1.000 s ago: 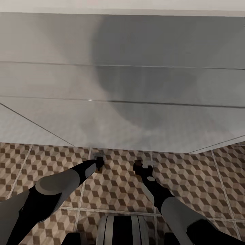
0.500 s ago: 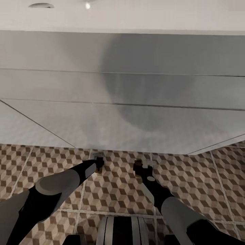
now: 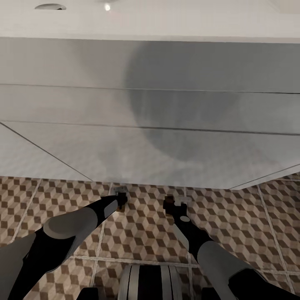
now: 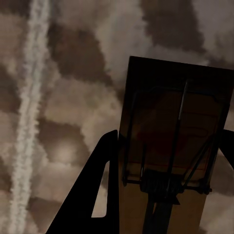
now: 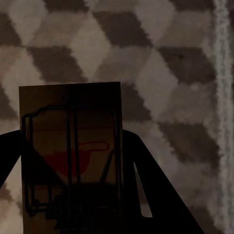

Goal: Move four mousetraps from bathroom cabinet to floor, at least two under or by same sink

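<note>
Two pincers, left pincer (image 4: 165, 195) clamping a mousetrap (image 4: 170, 141), right pincer (image 5: 73, 195) clamping another mousetrap (image 5: 70, 146)

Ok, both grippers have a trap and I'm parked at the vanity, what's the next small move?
Probably lower both arms to set the traps down. The left gripper holds a mousetrap and the right gripper holds another, both above the cube-pattern floor at the foot of the white vanity.
</note>
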Robot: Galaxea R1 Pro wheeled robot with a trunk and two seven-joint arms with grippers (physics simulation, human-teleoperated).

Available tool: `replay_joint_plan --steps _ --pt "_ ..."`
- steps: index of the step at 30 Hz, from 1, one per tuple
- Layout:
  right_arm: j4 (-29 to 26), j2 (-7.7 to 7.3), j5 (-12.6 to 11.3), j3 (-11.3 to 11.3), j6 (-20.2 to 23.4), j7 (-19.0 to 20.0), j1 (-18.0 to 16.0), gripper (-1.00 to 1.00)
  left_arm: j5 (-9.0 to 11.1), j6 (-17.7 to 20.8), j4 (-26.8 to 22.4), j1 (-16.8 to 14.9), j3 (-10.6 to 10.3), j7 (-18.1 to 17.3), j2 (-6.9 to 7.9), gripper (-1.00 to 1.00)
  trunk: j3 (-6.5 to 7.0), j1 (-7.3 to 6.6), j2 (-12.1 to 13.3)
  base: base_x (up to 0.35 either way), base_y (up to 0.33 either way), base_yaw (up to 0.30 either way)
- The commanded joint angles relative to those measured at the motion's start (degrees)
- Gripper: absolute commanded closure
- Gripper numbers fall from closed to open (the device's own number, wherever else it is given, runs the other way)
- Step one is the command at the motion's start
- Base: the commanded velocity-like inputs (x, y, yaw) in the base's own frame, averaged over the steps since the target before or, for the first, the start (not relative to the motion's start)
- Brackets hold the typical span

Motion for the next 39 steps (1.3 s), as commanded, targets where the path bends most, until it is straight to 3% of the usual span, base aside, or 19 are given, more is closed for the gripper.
replay_joint_plan --steps 1,19,39 --pt "0.05 -0.03 -0.79 0.48 -0.33 -0.24 -0.04 1.00 0.14 0.12 -0.11 -0.05 -0.39 0.51 0.01 1.00 -0.03 -0.01 -0.01 0.000 0.000 0.000" --pt "0.05 -0.03 -0.79 0.48 -0.33 -0.24 -0.04 1.00 0.23 0.12 0.15 -0.05 -0.44 0.51 0.36 1.00 -0.03 -0.01 -0.01 0.105 0.000 0.000" --pt "0.05 -0.03 -0.79 0.48 -0.33 -0.24 -0.04 1.00 0.23 0.10 0.15 -0.05 -0.35 0.51 0.37 1.00 -0.03 -0.01 -0.01 0.006 0.000 0.000"
